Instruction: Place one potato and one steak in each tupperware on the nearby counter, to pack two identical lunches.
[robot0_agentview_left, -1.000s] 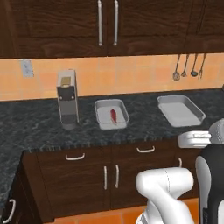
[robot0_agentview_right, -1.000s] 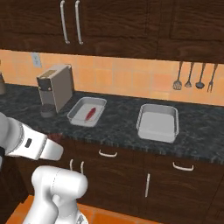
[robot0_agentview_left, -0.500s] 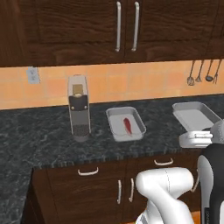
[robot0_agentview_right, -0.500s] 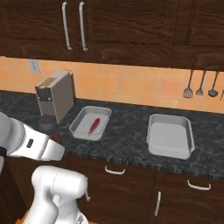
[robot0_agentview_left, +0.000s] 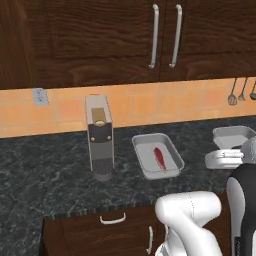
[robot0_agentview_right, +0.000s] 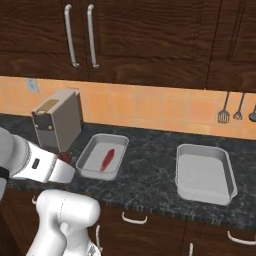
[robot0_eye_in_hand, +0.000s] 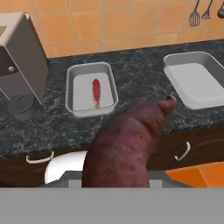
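Note:
My gripper (robot0_agentview_right: 63, 161) is shut on a reddish-brown potato (robot0_eye_in_hand: 127, 144), which hides the fingertips in the hand view. The potato hangs in front of the counter (robot0_agentview_right: 150, 175), short of its edge. Two light-grey tupperware trays stand on the counter. The left tupperware (robot0_agentview_right: 101, 156) (robot0_agentview_left: 157, 155) (robot0_eye_in_hand: 90, 89) holds one red steak (robot0_agentview_right: 108, 159) (robot0_agentview_left: 159, 157) (robot0_eye_in_hand: 96, 92). The right tupperware (robot0_agentview_right: 205, 173) (robot0_eye_in_hand: 195, 78) holds nothing; the left base view catches it at the right edge (robot0_agentview_left: 231, 136), behind my white hand.
A silver coffee machine (robot0_agentview_left: 99, 135) (robot0_agentview_right: 57, 119) stands upright on the counter left of the steak tray. Utensils (robot0_agentview_right: 231, 108) hang on the orange tiled wall at the right. Dark upper cabinets (robot0_agentview_left: 165, 35) hang overhead, with drawers and silver handles (robot0_agentview_right: 135, 219) below the counter.
The whole scene has shifted and grown in both base views: the base has driven closer to the counter. The arm keeps its pose with the potato held.

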